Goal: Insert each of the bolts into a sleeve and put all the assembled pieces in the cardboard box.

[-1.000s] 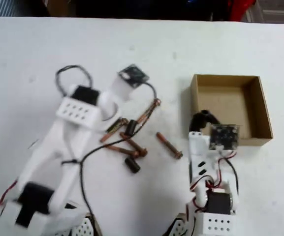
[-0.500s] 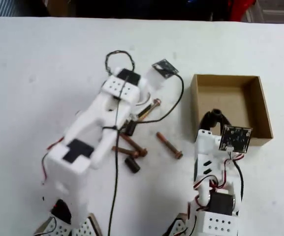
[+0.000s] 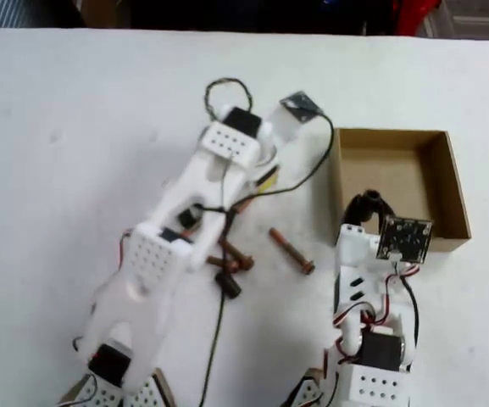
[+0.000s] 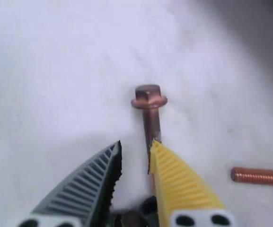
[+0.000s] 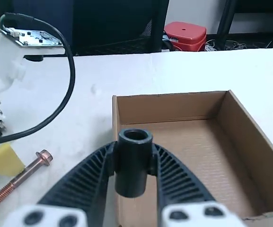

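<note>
In the left wrist view a copper bolt (image 4: 150, 111) lies on the white table, head away from me. My left gripper (image 4: 134, 151) is open over its shaft, whose lower end is covered by the yellow finger (image 4: 176, 182). From above, that gripper (image 3: 265, 175) sits left of the cardboard box (image 3: 397, 174). My right gripper (image 5: 134, 153) is shut on an upright black sleeve (image 5: 134, 161) at the box's (image 5: 188, 137) near left corner. The high view shows the same sleeve (image 3: 367, 203) there.
One loose bolt (image 3: 291, 250) lies between the arms, and the bolt (image 5: 20, 182) in the right wrist view is the one at the left gripper. More bolts (image 3: 231, 254) and a black sleeve (image 3: 227, 285) lie beside the left arm. Its black cable (image 3: 299, 178) hangs toward the box.
The left arm has swung from the table's left across the bolts toward the box, bringing its gripper over one bolt. The right arm shifted slightly right, then held still with the sleeve.
</note>
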